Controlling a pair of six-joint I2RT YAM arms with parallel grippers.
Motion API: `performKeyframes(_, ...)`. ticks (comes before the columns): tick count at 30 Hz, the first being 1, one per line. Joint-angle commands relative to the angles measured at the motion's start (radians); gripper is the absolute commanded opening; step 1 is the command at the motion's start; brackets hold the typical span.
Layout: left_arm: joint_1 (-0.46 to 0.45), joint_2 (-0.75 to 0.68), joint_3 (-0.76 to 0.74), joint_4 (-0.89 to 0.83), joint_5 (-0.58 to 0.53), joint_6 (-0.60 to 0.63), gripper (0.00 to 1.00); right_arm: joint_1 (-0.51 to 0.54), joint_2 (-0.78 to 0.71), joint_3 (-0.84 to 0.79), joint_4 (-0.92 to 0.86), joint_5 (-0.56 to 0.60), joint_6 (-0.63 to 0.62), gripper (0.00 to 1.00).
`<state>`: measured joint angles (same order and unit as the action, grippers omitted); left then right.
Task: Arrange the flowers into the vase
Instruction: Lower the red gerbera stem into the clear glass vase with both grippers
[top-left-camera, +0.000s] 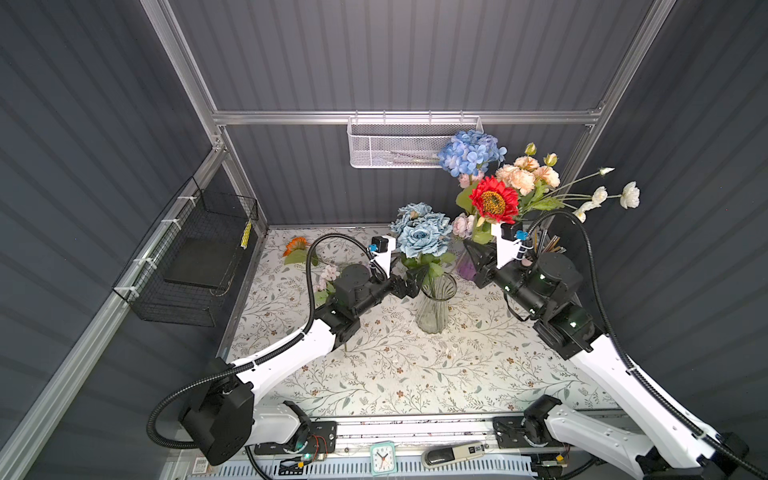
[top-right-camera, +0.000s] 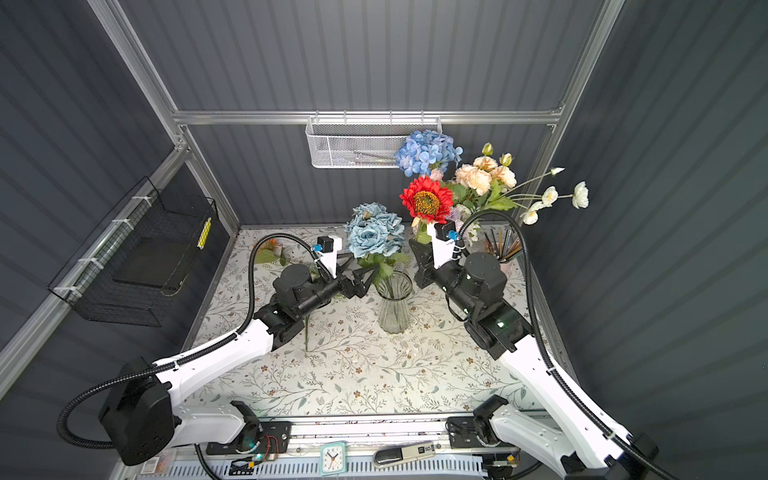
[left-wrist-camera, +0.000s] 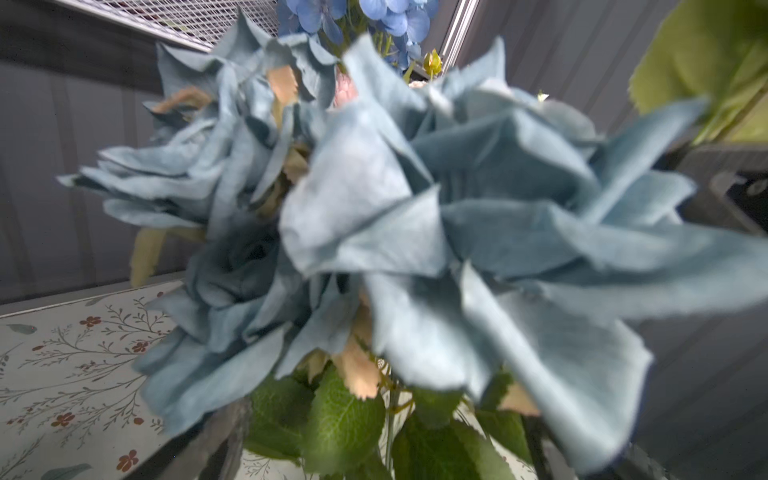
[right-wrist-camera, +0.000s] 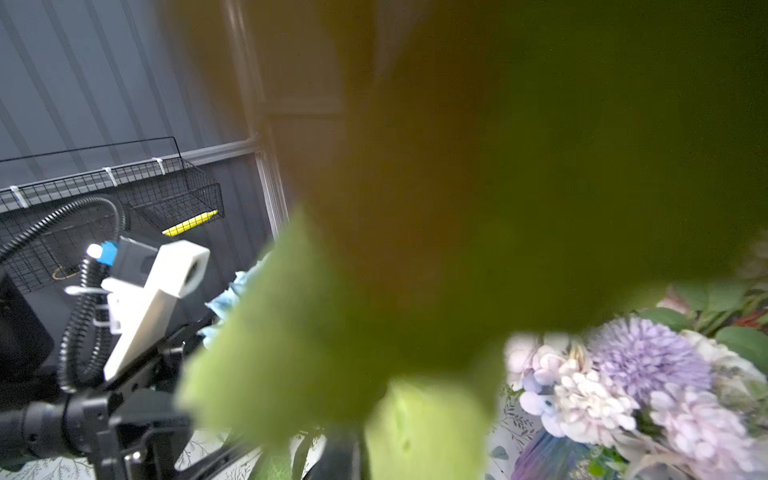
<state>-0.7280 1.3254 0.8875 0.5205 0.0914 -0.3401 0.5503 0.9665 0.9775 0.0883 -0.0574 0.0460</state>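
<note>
Blue roses (top-left-camera: 424, 232) stand in the glass vase (top-left-camera: 434, 307), so left end effector (top-left-camera: 411, 282) gapes. Right end effector (top-left-camera: 473, 253) pinches red daisy (top-left-camera: 494, 199), likely next.

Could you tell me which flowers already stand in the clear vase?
The pale blue rose bunch: only its stems run into the glass vase; all other blooms are outside it.

no text reads clearly. the grey handheld device (top-left-camera: 453, 454), well apart from the right claw (top-left-camera: 471, 251), bears a small dark label (top-left-camera: 469, 449), perhaps "sd". the clock (top-left-camera: 383, 457) beside it, well apart from the left claw (top-left-camera: 411, 284), has numerals too small to tell.
</note>
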Motion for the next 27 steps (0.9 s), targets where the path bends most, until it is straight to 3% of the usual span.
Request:
performKeyframes(1, -0.004, 0.019, 0.043, 0.033, -0.051, 0.014, 1.00, -0.003, 0.014, -0.077, 0.161, -0.003, 0.025, 0.00)
performKeyframes(11, 0.002, 0.055, 0.065, 0.001, -0.123, 0.027, 1.00, 0.000, 0.085, -0.250, 0.238, -0.038, 0.092, 0.03)
performKeyframes(19, 0.008, 0.053, 0.077, -0.048, -0.124, 0.013, 1.00, 0.007, 0.131, -0.261, 0.090, -0.067, 0.107, 0.09)
performKeyframes(27, 0.007, 0.039, 0.058, -0.095, -0.113, -0.012, 1.00, 0.007, 0.202, -0.204, -0.122, -0.096, 0.089, 0.24)
